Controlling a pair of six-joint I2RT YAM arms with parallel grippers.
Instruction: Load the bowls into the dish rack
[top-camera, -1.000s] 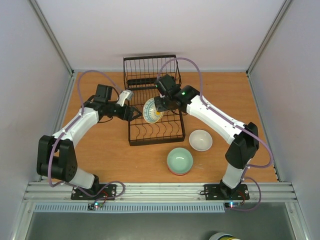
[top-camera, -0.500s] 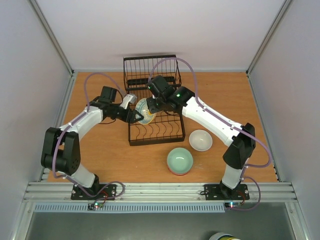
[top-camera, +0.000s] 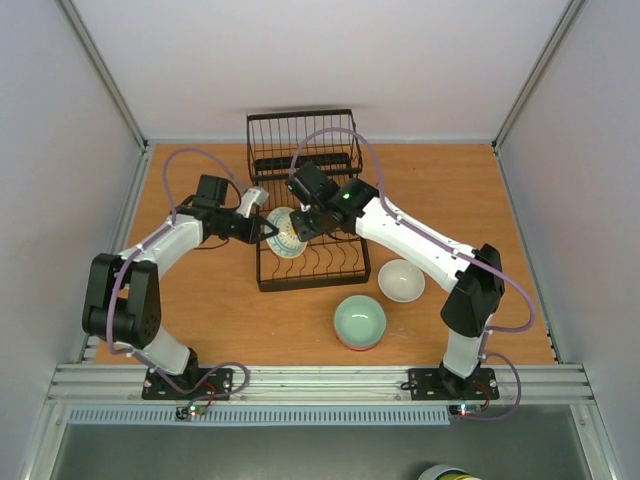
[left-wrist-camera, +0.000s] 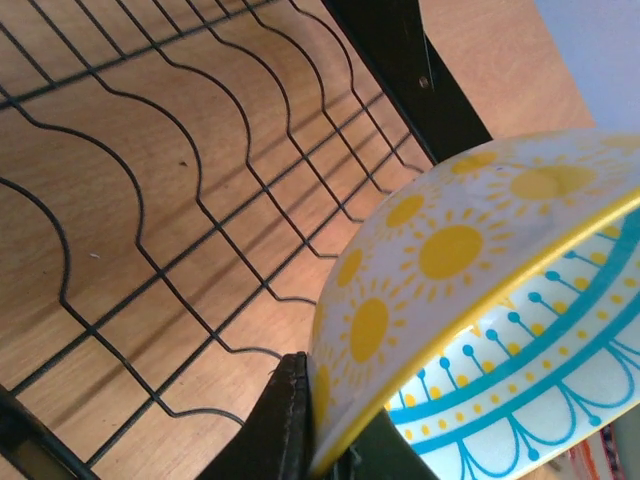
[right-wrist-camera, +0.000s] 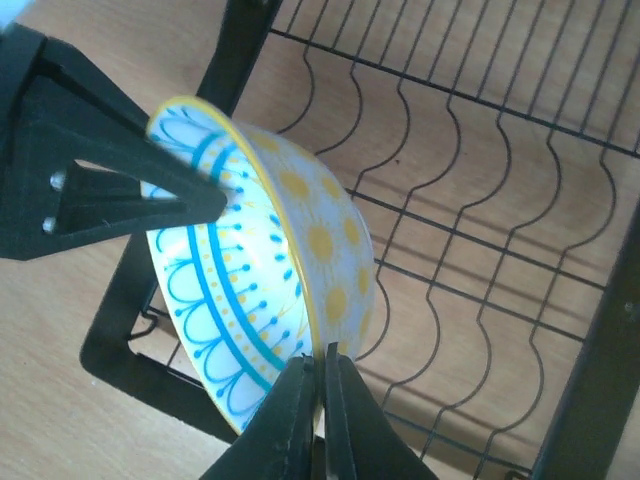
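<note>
A bowl (top-camera: 285, 235), white with blue patterns inside and yellow suns outside, hangs tilted on edge over the left end of the black wire dish rack (top-camera: 312, 284). Both grippers hold it. My left gripper (top-camera: 268, 230) is shut on its rim from the left, and in the left wrist view the fingertips (left-wrist-camera: 290, 405) pinch the yellow rim of the bowl (left-wrist-camera: 450, 250). My right gripper (right-wrist-camera: 322, 372) is shut on the opposite rim of the bowl (right-wrist-camera: 250, 270). A white bowl (top-camera: 401, 280) sits on the table to the right of the rack and a pale green bowl in front of its right corner.
The rack's upright basket section (top-camera: 300, 140) stands at the back against the wall. Curved tines (right-wrist-camera: 480, 200) lie under the held bowl. Grey walls close in the wooden table (top-camera: 200, 300) on three sides.
The right arm carried the patterned bowl leftward over the rack's left end. The left gripper moved in and shut on the bowl's rim.
</note>
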